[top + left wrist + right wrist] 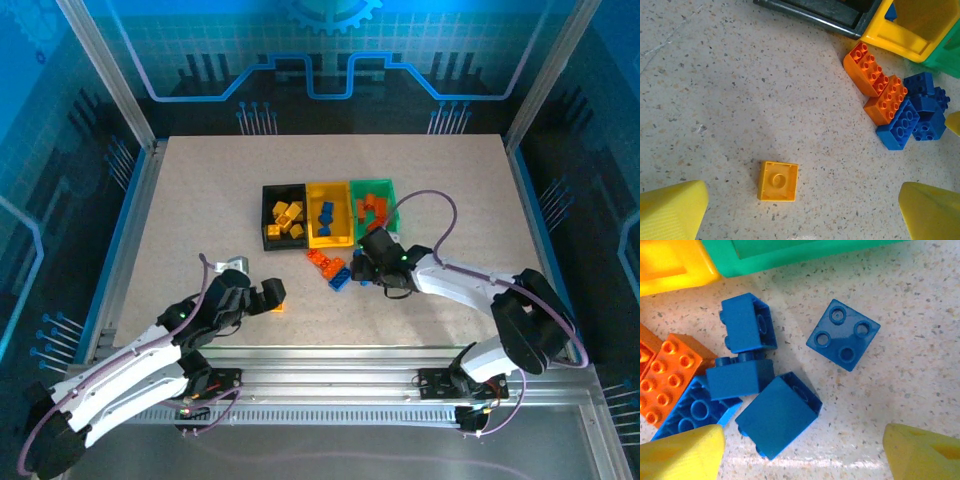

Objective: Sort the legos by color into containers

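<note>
At the table's point(200, 200) near left, the left gripper point(264, 296) hangs with its claw spread wide and empty over a single yellow brick point(777, 181), which lies flat between the yellow fingertips point(670, 210) without touching them. Farther back at centre, the joined containers stand in a row: the black bin point(267, 205) holds yellow legos, the yellow bin point(330, 241) blue ones, the green bin point(372, 183) orange-red ones. Just near of the bins, loose orange bricks point(322, 260) and blue bricks point(777, 422) lie bunched together. The right gripper point(365, 264) hovers over them, released, grasping nothing.
</note>
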